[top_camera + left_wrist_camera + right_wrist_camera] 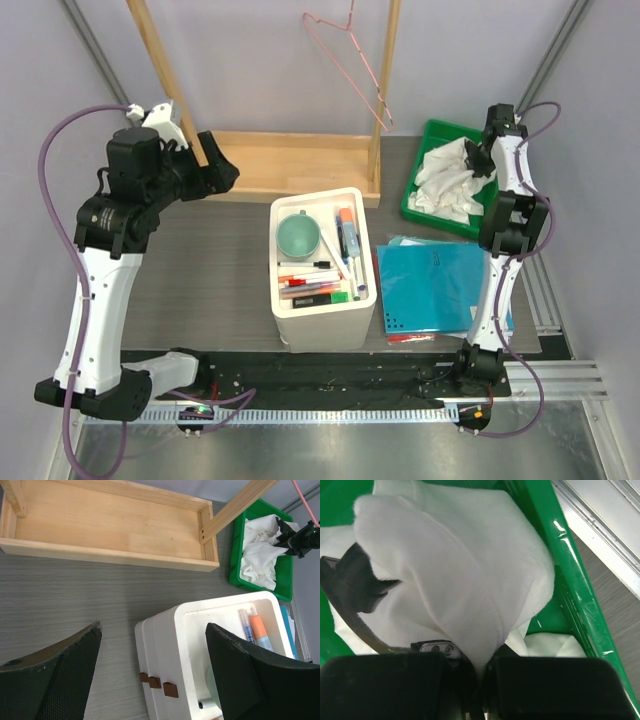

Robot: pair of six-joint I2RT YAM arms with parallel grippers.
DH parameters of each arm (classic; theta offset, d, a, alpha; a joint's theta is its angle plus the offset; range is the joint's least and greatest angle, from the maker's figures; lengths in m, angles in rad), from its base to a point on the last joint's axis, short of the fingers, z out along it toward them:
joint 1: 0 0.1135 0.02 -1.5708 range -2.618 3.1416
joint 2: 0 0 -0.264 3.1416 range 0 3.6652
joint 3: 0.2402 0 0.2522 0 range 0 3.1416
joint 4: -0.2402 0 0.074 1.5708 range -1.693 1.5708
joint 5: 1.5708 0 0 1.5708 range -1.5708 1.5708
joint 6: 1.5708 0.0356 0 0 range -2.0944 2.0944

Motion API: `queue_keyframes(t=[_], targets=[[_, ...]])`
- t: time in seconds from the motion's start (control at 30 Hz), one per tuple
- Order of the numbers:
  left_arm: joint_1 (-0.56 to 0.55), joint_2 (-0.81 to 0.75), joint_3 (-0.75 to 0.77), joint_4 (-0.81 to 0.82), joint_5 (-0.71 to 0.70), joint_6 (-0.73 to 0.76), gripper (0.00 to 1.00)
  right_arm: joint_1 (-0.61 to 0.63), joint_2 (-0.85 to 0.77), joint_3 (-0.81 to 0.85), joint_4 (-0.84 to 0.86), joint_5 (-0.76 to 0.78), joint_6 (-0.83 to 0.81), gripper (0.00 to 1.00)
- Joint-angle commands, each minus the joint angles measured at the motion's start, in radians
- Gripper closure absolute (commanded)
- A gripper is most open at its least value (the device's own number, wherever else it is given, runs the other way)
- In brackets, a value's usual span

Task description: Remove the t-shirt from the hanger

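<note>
While hanging at the wooden rack's (290, 160) left end, jaws wide: left gripper (222, 165) | hanger (370, 95) bare, near right post | white bin (315, 330), blue folder (430, 285) filling mid-table | right gripper (481, 667) pinching white cloth, likely the t-shirt (450, 570), in green tray (570, 580) by right edge.

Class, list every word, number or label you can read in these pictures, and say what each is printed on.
No text is readable in any view.
Labels on the markers in the white bin: too small to read.
Blue folder: nothing legible.
</note>
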Motion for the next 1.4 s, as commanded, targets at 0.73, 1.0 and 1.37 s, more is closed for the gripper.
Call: queue_keyframes(t=[0.73, 1.0, 1.37], targets=[[-0.089, 0.037, -0.012, 0.094, 0.049, -0.035, 0.15, 0.003, -0.329, -0.056, -0.166, 0.032, -0.177, 0.04], [-0.105, 0.009, -0.044, 0.075, 0.017, -0.084, 0.14, 0.104, -0.616, -0.383, -0.082, -0.086, -0.189, 0.04], [-0.092, -0.116, -0.311, 0.19, 0.062, -0.329, 0.16, 0.324, -1.032, -0.967, 0.11, -0.296, -0.097, 0.03]])
